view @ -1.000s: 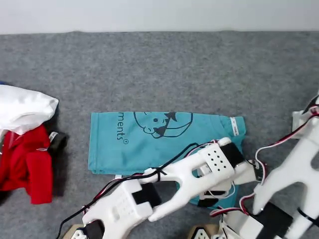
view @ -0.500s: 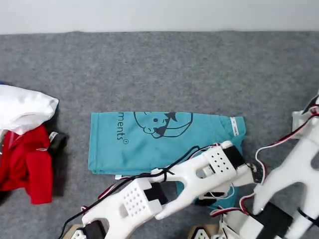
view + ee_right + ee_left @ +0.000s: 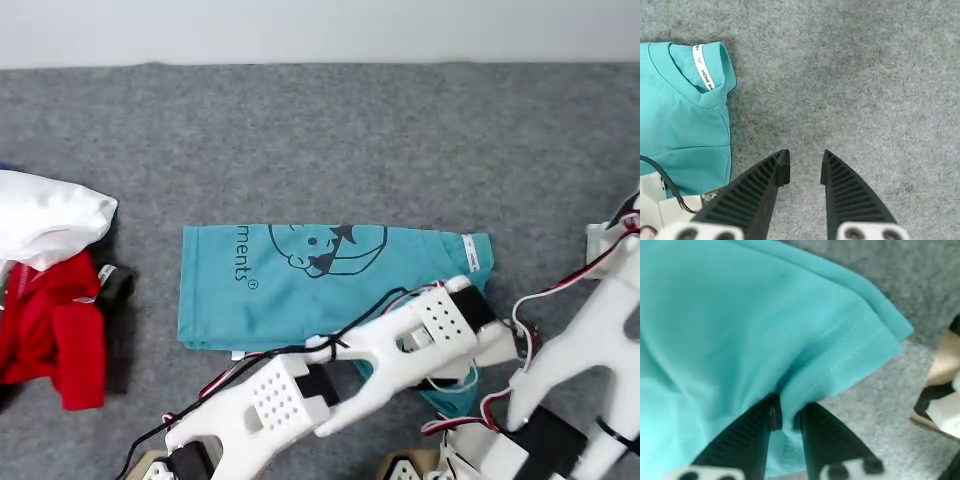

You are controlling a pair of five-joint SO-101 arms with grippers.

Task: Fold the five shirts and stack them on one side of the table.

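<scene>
My left gripper [image 3: 786, 415] has its jaws drawn almost together on a fold of the teal shirt [image 3: 740, 325]. The cloth bunches where it runs down between the two black fingers [image 3: 752, 435], and the stitched hem lies just beyond them.

From the high view, the teal shirt [image 3: 300, 285] lies flat in the middle of the table [image 3: 400, 130], with its long side running left to right. Its collar [image 3: 470, 252] is at the right end and its dark print is along the far edge. My left arm [image 3: 400, 340] comes in from the near edge and lies over the shirt's near right corner. A bit of teal shows just under the arm on its near side.

My right gripper [image 3: 805, 167] is partly open, with a moderate gap between its jaws and nothing in them. It hangs over bare grey table just right of the collar [image 3: 702, 70] and is not touching the shirt. The right arm [image 3: 590, 340] stands at the near right of the table.

At the left edge, well apart from the teal shirt, a white shirt [image 3: 50, 220] lies crumpled on the far side of a red shirt [image 3: 55, 340]. The two are touching, and a dark garment [image 3: 115, 285] shows just beside the red one.
</scene>
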